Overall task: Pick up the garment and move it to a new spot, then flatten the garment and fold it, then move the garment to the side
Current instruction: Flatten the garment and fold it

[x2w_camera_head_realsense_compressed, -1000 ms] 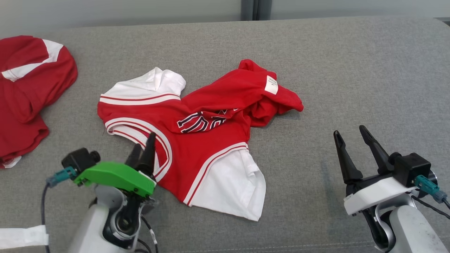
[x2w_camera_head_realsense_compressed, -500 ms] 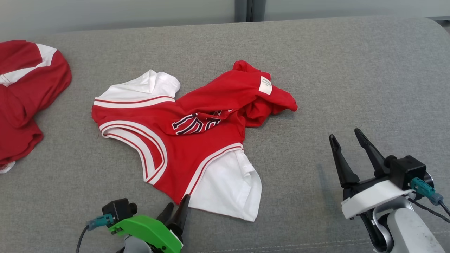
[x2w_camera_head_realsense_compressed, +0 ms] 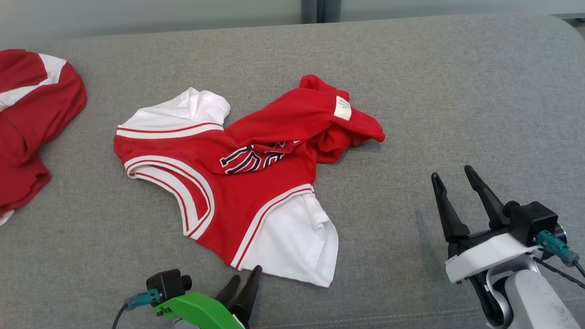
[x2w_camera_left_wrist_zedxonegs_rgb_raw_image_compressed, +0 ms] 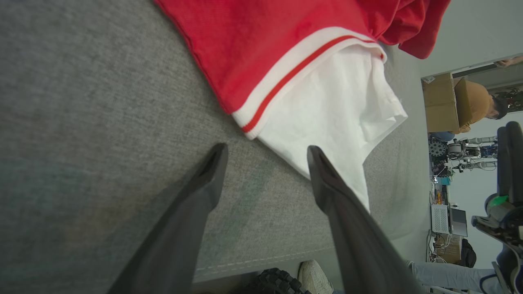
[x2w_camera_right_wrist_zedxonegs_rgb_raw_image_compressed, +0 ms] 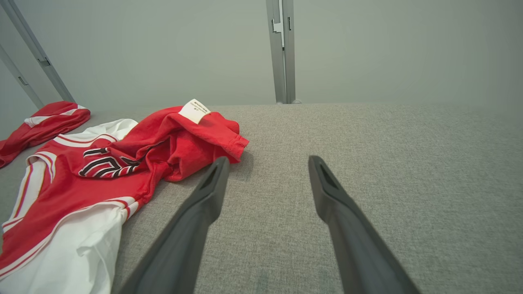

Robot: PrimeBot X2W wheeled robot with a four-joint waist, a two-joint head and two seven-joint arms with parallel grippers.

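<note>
Head view: the crumpled red-and-white jersey garment [x2w_camera_head_realsense_compressed: 256, 183] lies in the middle of the grey fabric desk [x2w_camera_head_realsense_compressed: 434, 91]. The left tool [x2w_camera_head_realsense_compressed: 247, 273] and right tool [x2w_camera_head_realsense_compressed: 451, 172] gape empty. Pinching only the white sleeve [x2w_camera_head_realsense_compressed: 297, 242] could drag the garment along bunched.

- Two garments: a red-and-white garment [x2w_camera_head_realsense_compressed: 256, 183] at the centre of the head view, and a second garment [x2w_camera_head_realsense_compressed: 32, 119], red with white, at its left edge.
- Two claws: the left claw [x2w_camera_head_realsense_compressed: 247, 273] at the bottom edge, the right claw [x2w_camera_head_realsense_compressed: 451, 172] at the lower right, each with two dark fingers.
- One grey worktop [x2w_camera_head_realsense_compressed: 457, 91].
- One white label [x2w_camera_head_realsense_compressed: 342, 108] on the centre garment.
- One cardboard box [x2w_camera_left_wrist_zedxonegs_rgb_raw_image_compressed: 439, 106] and one person [x2w_camera_left_wrist_zedxonegs_rgb_raw_image_compressed: 478, 104], at the right of the left wrist view.
</note>
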